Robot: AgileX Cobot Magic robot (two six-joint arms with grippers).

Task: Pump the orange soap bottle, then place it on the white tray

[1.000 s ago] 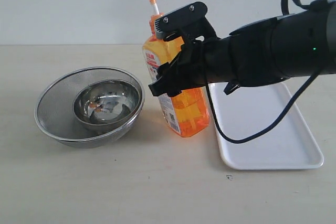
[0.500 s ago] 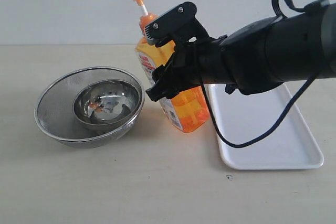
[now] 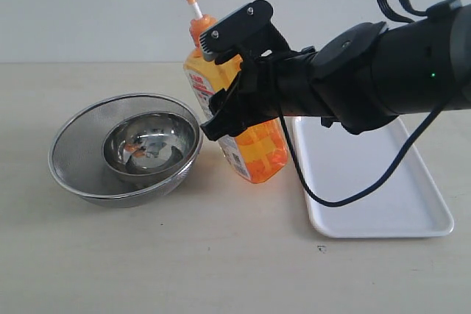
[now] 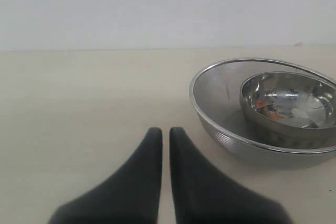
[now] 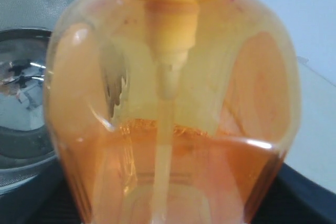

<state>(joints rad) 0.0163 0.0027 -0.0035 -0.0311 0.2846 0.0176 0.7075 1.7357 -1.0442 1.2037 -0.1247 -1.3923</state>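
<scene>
Beige table (image 3: 221, 255): right claw (image 3: 215, 82) spread partway, clamped around the tilted bottle (image 3: 257, 152), just beside the tray (image 3: 383, 196); left claw (image 4: 165, 130) pressed nearly together.

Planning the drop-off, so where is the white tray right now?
In the exterior view, the white tray lies flat on the right, beside the tilted orange soap bottle and partly behind the right arm.

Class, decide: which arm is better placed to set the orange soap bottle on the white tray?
Right: the right tool grips the orange soap bottle beside the white tray; the left tool is shut, holding nothing.
</scene>
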